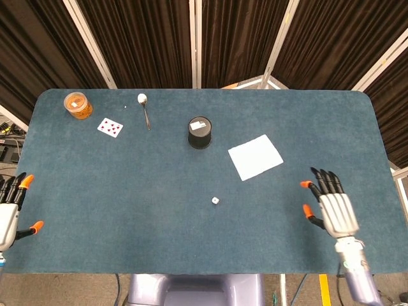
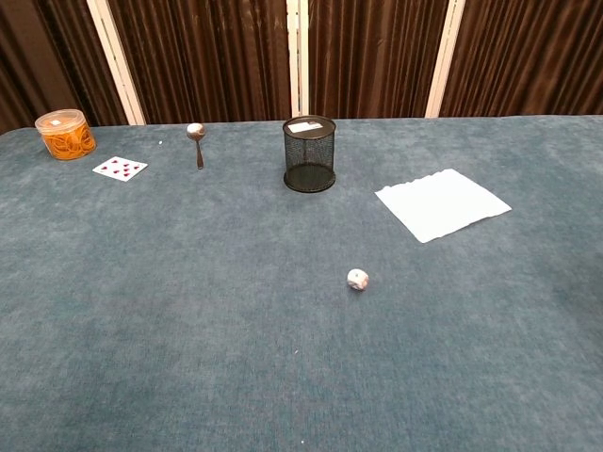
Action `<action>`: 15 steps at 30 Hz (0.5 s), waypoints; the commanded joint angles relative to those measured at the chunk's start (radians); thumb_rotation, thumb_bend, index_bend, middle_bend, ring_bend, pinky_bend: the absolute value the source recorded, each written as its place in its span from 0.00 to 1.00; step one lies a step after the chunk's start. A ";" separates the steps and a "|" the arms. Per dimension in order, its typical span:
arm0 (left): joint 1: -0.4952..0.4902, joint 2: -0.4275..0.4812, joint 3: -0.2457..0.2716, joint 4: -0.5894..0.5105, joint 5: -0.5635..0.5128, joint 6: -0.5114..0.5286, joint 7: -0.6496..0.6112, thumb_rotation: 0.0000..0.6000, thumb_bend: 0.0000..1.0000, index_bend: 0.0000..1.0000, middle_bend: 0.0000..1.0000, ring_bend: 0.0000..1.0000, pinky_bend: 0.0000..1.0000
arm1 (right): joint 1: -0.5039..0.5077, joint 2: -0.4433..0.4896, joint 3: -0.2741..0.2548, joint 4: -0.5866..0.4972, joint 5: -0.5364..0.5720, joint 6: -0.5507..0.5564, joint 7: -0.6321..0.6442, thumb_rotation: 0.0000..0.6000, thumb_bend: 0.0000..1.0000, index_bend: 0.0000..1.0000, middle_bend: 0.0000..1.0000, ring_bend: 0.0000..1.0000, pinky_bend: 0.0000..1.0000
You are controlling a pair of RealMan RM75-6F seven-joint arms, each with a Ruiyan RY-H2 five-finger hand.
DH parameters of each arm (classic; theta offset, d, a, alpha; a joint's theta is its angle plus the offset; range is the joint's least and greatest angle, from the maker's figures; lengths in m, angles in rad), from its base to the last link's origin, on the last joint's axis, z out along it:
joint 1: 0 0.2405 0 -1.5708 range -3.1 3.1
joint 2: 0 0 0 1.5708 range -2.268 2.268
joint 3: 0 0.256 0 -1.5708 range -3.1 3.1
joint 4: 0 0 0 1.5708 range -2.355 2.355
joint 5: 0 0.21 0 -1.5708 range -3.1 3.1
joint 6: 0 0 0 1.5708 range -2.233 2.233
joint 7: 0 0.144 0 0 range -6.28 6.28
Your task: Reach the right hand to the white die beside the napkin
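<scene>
A small white die point(image 1: 215, 201) point(image 2: 357, 280) lies on the blue table, a little in front and to the left of a white napkin point(image 1: 255, 157) point(image 2: 443, 203). My right hand point(image 1: 330, 207) hovers flat over the table's right front part, fingers spread and empty, well to the right of the die. At the table's left front edge my left hand point(image 1: 11, 210) is partly cut off by the frame, fingers apart, holding nothing. The chest view shows neither hand.
A black mesh cup point(image 1: 199, 132) point(image 2: 309, 153) stands behind the die. Further back left lie a spoon point(image 1: 145, 109) point(image 2: 197, 141), a playing card point(image 1: 109, 127) point(image 2: 120, 169) and an orange-filled jar point(image 1: 78, 105) point(image 2: 65, 134). Dark curtains hang behind the table.
</scene>
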 commanded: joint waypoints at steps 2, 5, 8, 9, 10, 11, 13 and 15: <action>-0.002 -0.005 0.002 0.004 0.004 -0.002 0.009 1.00 0.00 0.00 0.00 0.00 0.00 | -0.057 0.034 -0.041 0.063 -0.035 0.036 0.068 1.00 0.29 0.24 0.00 0.00 0.00; -0.004 -0.010 0.005 0.008 0.008 -0.005 0.017 1.00 0.00 0.00 0.00 0.00 0.00 | -0.073 0.044 -0.044 0.080 -0.039 0.046 0.077 1.00 0.25 0.18 0.00 0.00 0.00; -0.004 -0.015 0.007 0.012 0.014 -0.005 0.025 1.00 0.00 0.00 0.00 0.00 0.00 | -0.080 0.048 -0.037 0.087 -0.053 0.061 0.083 1.00 0.24 0.15 0.00 0.00 0.00; -0.004 -0.016 0.008 0.012 0.015 -0.004 0.027 1.00 0.00 0.00 0.00 0.00 0.00 | -0.082 0.048 -0.035 0.086 -0.060 0.067 0.083 1.00 0.24 0.15 0.00 0.00 0.00; -0.003 -0.017 0.008 0.013 0.017 -0.001 0.028 1.00 0.00 0.00 0.00 0.00 0.00 | -0.084 0.049 -0.033 0.085 -0.071 0.075 0.083 1.00 0.24 0.14 0.00 0.00 0.00; -0.002 -0.017 0.008 0.015 0.017 0.001 0.029 1.00 0.00 0.00 0.00 0.00 0.00 | -0.085 0.050 -0.032 0.083 -0.075 0.078 0.083 1.00 0.24 0.14 0.00 0.00 0.00; -0.001 -0.018 0.009 0.018 0.017 0.001 0.025 1.00 0.00 0.00 0.00 0.00 0.00 | -0.087 0.051 -0.028 0.081 -0.078 0.077 0.084 1.00 0.24 0.14 0.00 0.00 0.00; 0.000 -0.017 0.008 0.022 0.015 0.001 0.019 1.00 0.00 0.00 0.00 0.00 0.00 | -0.089 0.049 -0.024 0.083 -0.075 0.072 0.083 1.00 0.24 0.14 0.00 0.00 0.00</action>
